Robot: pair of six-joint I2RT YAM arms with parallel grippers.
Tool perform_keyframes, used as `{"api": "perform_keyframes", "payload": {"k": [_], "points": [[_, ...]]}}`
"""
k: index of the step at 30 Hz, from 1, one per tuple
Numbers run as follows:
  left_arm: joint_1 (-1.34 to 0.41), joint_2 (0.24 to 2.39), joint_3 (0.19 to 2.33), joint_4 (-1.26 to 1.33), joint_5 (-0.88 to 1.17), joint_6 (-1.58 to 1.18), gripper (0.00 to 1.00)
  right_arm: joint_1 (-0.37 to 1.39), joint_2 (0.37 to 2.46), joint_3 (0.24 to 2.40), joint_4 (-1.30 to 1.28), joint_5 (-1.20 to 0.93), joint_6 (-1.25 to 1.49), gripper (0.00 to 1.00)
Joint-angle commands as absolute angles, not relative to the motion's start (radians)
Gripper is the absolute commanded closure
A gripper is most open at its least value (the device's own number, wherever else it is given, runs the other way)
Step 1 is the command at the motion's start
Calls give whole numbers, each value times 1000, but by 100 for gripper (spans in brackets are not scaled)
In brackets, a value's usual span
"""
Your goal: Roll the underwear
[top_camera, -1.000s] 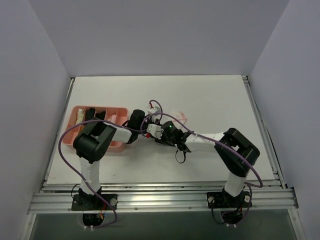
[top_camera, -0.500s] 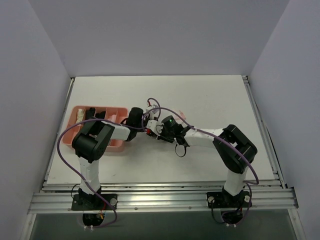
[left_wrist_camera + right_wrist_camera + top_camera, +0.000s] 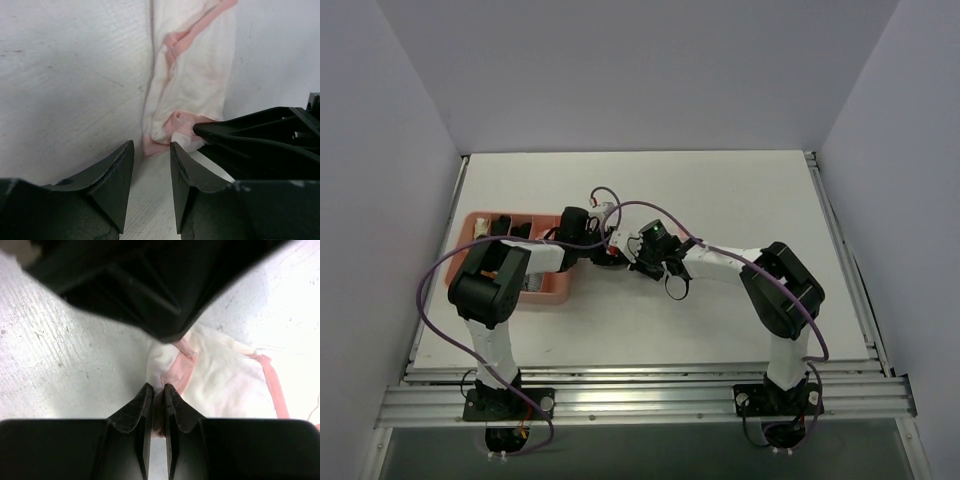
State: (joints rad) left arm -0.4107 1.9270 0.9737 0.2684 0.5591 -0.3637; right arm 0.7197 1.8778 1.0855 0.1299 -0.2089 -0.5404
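Note:
The underwear (image 3: 192,80) is a white garment with pink trim, bunched into a long narrow strip on the table. My left gripper (image 3: 151,150) stands open just short of its near end, with only bare table between the fingers. My right gripper (image 3: 155,389) is shut on a pink-and-white corner of the underwear (image 3: 220,380). One of its black fingers (image 3: 240,130) reaches in from the right in the left wrist view. From above, the left gripper (image 3: 608,252) and right gripper (image 3: 632,258) meet nose to nose at the table's middle left, and the arms hide the garment.
A pink tray (image 3: 555,285) with rolled garments sits at the left, close behind the left wrist. Purple cables loop over both arms. The left gripper's black body (image 3: 150,285) sits just beyond the right fingers. White walls enclose the table.
The right gripper has shut on the underwear's corner and slid left. The left gripper has opened, let go of the cloth and drawn back left toward the tray.

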Motion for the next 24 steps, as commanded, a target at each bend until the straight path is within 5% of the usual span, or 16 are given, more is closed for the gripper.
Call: {"api": "perform_keyframes", "payload": {"k": [1,10,20,24], "points": [[-374,1867,1012,235,529,-403,56,692,1911,1068,-35,-218,-497,100],[-290,1744,1048,204,492,-462,66,654,1887,1089,-34,-347,-433,100],[-264,1545,1169,371,413,-400,57,607,1850,1039,67,-506,-252,100],[-253,1609,1325,296,619,-279,55,578,1806,941,225,-577,-137,100]]}}
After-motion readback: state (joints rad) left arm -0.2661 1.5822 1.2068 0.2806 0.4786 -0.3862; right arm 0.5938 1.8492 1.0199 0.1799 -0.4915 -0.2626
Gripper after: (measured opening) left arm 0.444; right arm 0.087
